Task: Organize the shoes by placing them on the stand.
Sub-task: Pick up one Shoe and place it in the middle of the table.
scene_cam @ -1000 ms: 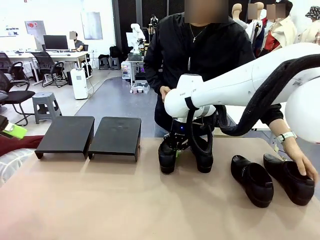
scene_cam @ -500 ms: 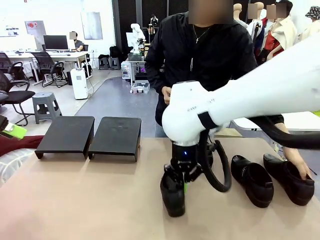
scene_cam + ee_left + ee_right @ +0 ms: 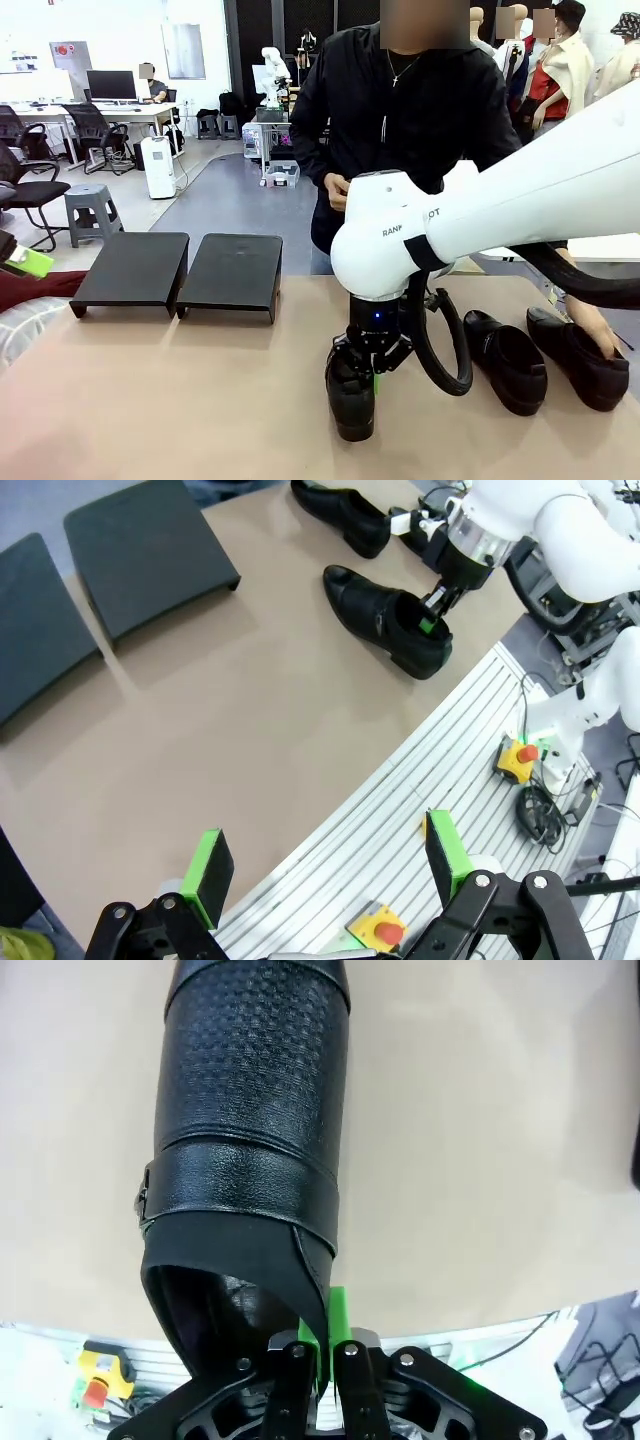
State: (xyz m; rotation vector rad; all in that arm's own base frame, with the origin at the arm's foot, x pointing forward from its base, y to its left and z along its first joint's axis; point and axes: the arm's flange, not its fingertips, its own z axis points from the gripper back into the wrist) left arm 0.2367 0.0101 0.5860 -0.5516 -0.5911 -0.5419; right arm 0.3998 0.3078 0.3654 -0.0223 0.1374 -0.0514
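nearest, in the left wrist view, the left gripper (image 3: 328,865) is seen spread wide, with nothing between its green pads (image 3: 210,865). it is held above a slatted metal ledge (image 3: 400,780) that runs along the near edge of the table (image 3: 200,730).

a little farther in, near the middle of the table's front, the right gripper (image 3: 372,375) is pointed down and clamped narrow on one shoe (image 3: 350,400). in the right wrist view the shoe's (image 3: 250,1110) thin back rim is seen pinched between the fingers (image 3: 338,1315) of the right gripper (image 3: 325,1338), with the textured toe stretched away from them over the beige top. the toe is turned away from the robot's side. whether the sole is touching the table or just off it cannot be told.

to the right of it, two more shoes (image 3: 505,360) (image 3: 580,358) are laid side by side on the table, apart from the held one. a person's hand (image 3: 603,335) is rested on the outer of the two. in the left wrist view another shoe (image 3: 340,505) is seen lying beyond the held shoe (image 3: 385,620).

at the far left of the table the stand (image 3: 180,270) is set, its two black slanted panels side by side and well apart from every shoe.

behind the far edge a person (image 3: 410,110) in a black jacket is stood facing the robot.
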